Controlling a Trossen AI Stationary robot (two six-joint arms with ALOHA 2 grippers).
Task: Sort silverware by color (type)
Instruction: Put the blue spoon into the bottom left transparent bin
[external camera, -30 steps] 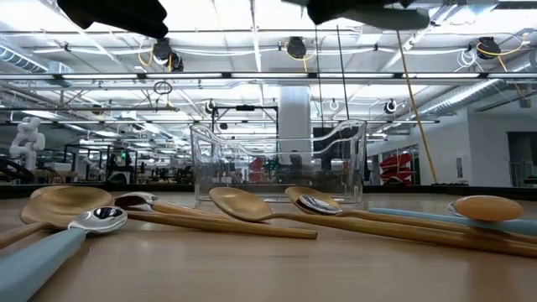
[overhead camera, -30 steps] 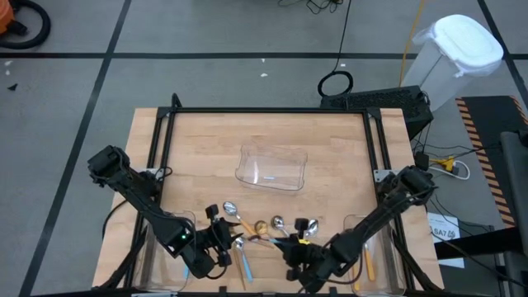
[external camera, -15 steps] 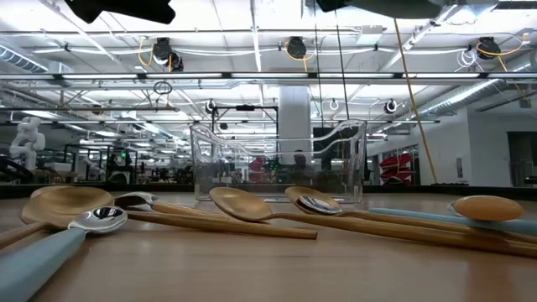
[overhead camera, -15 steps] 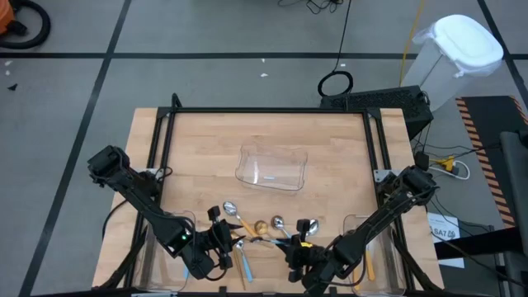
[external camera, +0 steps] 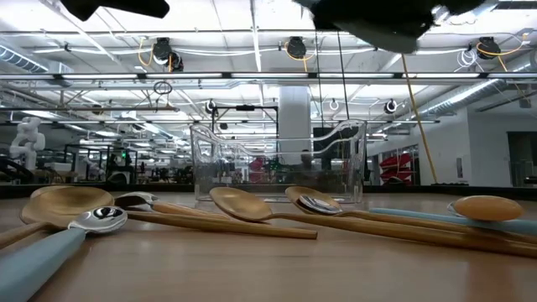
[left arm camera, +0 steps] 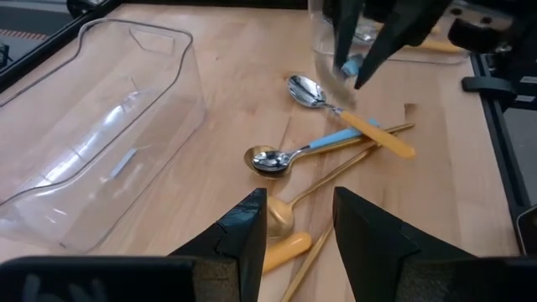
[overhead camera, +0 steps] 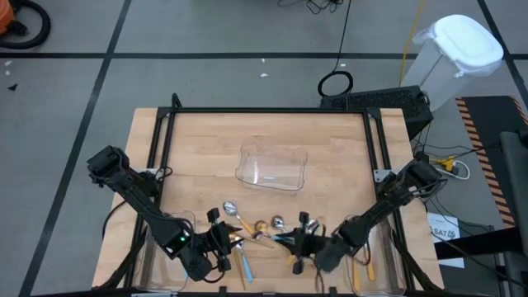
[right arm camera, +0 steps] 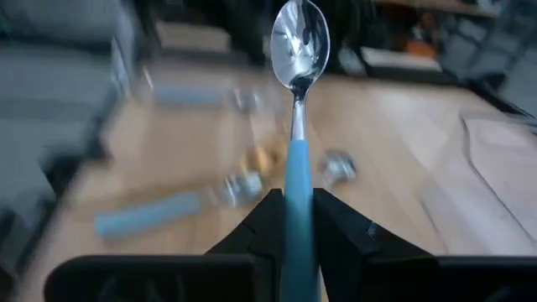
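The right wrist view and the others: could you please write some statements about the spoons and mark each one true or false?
1. The right pincer holds a blue-handled spoon. True.
2. The left pincer grips a gold spoon. False: nothing is between its fingers.
3. The clear tray at the table's middle holds spoons. False: none are in it.
4. An orange-handled spoon lies on the table. True.

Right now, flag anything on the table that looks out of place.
Loose spoons lie crossed in a jumble at the table's near edge. The right hand is shut on a blue-handled spoon, lifted clear. The clear tray mid-table holds nothing.
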